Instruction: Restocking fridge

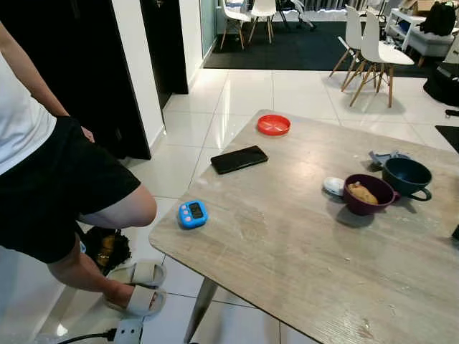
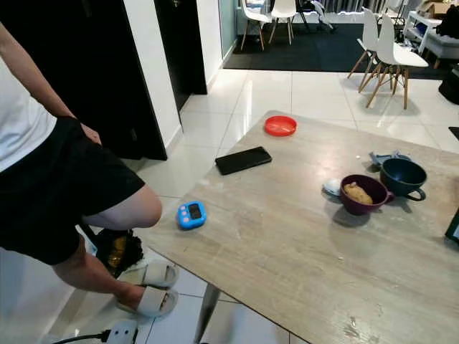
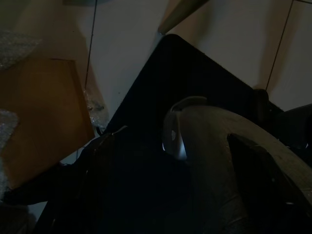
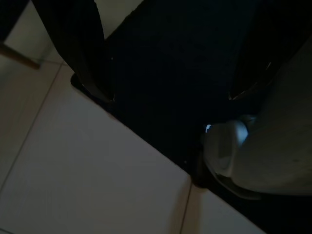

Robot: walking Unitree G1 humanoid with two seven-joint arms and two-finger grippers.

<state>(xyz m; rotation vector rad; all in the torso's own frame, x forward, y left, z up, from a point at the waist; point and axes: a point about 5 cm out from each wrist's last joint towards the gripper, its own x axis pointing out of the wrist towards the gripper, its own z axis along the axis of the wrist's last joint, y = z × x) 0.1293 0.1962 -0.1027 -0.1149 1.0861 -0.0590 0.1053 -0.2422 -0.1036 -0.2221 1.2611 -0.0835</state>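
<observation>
On the counter [image 1: 301,251], toward the right, stand a purple bowl [image 1: 368,193] holding a piece of food [image 1: 362,192] and, just beside it, a dark teal mug [image 1: 406,176]. A small white object [image 1: 333,185] lies against the bowl's left side. A black phone [image 1: 239,159] lies near the centre, a red lid [image 1: 274,125] at the far edge and a blue timer [image 1: 192,213] at the near left corner. A person [image 1: 50,179] stands at the left, beside the counter's corner.

Both arms hang idle. The left hand [image 3: 219,161] and the right hand [image 4: 161,58] point at tiled floor in dim light. The right hand's fingers are spread and hold nothing. The opening of the left hand cannot be determined.

No fridge can be identified, so the current step is judged to be locating the goods. The bowl of food is the likeliest item to stock. Procedure:

1. Face the bowl squarely.
2. Keep clear of the person.
3. Approach the bowl rim away from the mug, keeping the bowl level.
</observation>
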